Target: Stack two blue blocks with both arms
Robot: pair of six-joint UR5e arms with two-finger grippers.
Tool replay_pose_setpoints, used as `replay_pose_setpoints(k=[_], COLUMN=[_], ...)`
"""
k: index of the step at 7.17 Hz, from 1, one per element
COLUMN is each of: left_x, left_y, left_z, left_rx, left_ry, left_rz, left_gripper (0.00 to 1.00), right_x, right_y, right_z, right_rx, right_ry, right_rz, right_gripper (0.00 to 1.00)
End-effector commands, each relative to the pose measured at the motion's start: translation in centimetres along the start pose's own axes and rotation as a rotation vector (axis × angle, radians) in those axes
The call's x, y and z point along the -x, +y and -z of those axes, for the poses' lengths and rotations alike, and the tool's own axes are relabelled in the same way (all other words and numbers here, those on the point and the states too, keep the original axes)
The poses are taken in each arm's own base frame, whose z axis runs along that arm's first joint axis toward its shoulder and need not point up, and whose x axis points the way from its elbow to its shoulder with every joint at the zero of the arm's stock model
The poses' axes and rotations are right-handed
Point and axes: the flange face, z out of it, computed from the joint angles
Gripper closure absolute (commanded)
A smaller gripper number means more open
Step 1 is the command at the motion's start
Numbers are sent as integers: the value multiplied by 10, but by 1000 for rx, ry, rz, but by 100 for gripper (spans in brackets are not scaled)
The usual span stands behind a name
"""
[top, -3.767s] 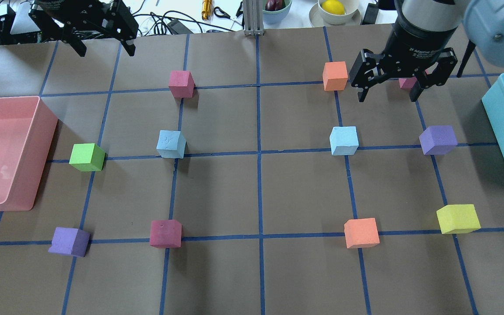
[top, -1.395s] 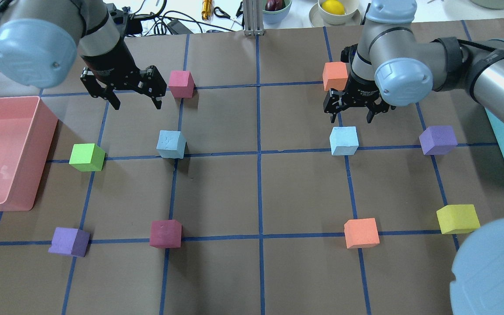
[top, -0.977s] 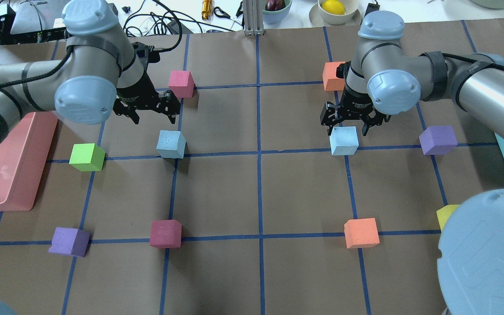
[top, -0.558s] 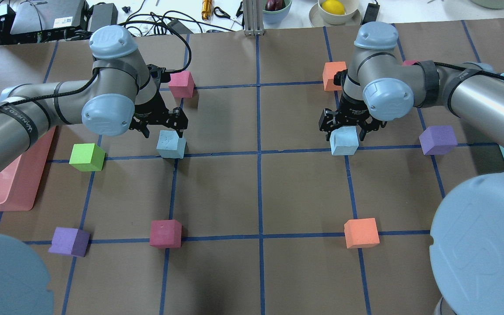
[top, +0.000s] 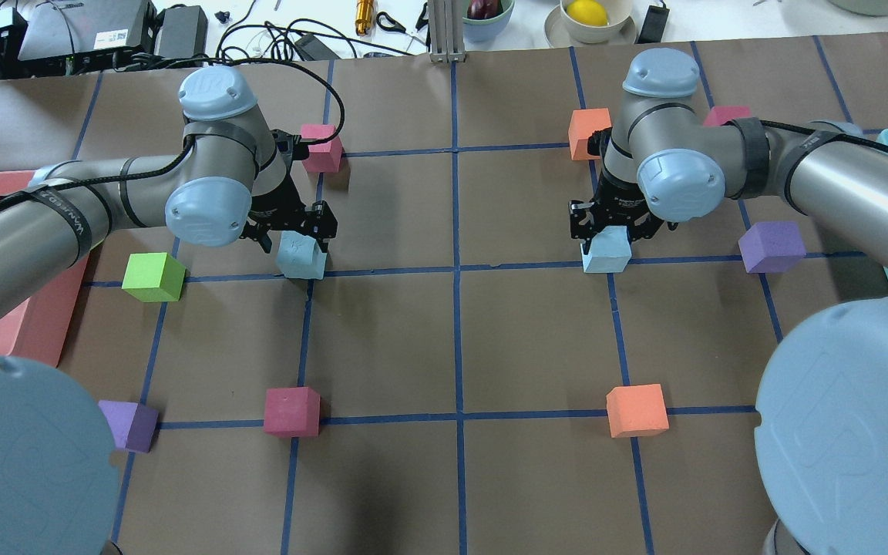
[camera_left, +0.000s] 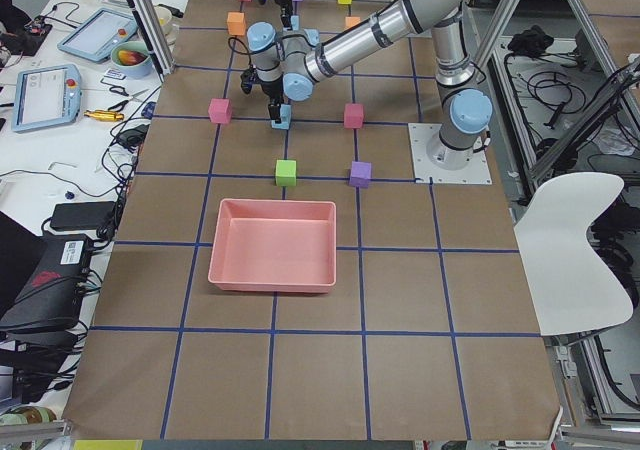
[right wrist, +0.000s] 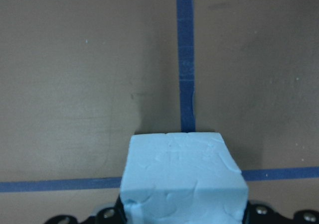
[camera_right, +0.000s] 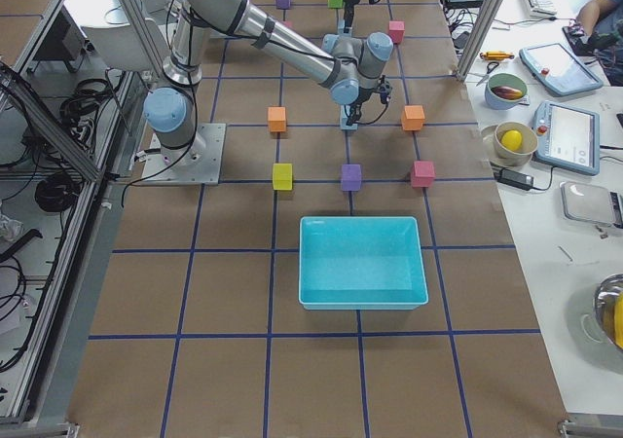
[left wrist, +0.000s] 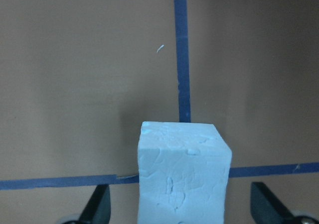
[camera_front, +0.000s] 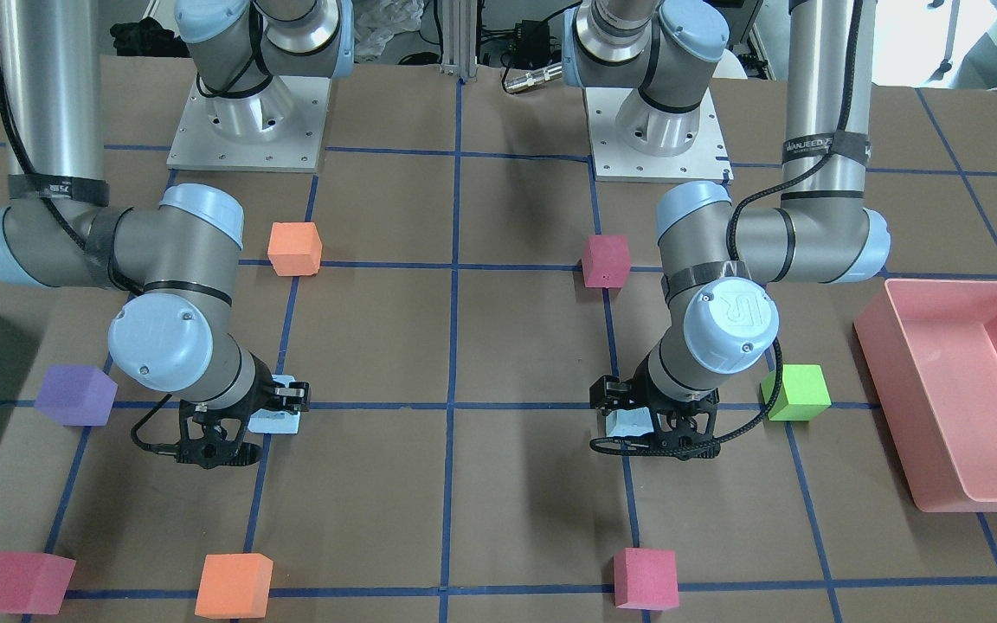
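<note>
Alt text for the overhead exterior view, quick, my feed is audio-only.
The left claw straddles one blue block and the right claw is closing around the other blue block, both blocks resting apart on the gridded brown table. Other coloured cubes lie scattered around.

- Left blue block (top: 301,258), right blue block (top: 606,250): pale sky-blue, pitted.
- Table (top: 452,339): brown, gridded with dark-blue tape.
- Left-edge bin (camera_front: 974,389): pink.
- Right-edge bin (camera_right: 362,263): teal.
- Others: green cube (top: 153,277), purple cube (top: 772,247), orange cube (top: 637,411), magenta cube (top: 291,412).
</note>
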Motion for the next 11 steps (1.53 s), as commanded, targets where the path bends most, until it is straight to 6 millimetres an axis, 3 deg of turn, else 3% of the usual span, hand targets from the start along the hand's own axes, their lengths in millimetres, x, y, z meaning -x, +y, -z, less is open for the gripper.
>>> replay_pose_setpoints(k=[1,2,3,4,6,7,9,11], left_x=[1,0,-1,-1,1,3,4,5], left_y=[-2,-2,-3,-4,-6,-6,-14,-30], left_z=[-2,-2,-1,0,15,19,32,47], left_rx=[-8,-12,-15,-18,-47,-54,-82,-111], left_ry=[-9,-2,4,4,6,20,25,20], left_rz=[1,2,11,13,14,20,20,21], left_gripper=[57,85,100,100,100,100,100,100], right_x=[7,21,36,64,150,186,210,213], right_y=[-3,-13,-37,-61,-96,-103,-108,-108], right_z=[44,72,96,102,93,74,49,41], right_rx=[-78,-93,-106,-109,-144,-137,-122,-111], right_ry=[-5,-42,-107,-107,-117,-115,-111,-108], right_rz=[-39,-56,-43,-32,-78,-106,-98,-88], right_gripper=[100,100,100,100,100,100,100,100])
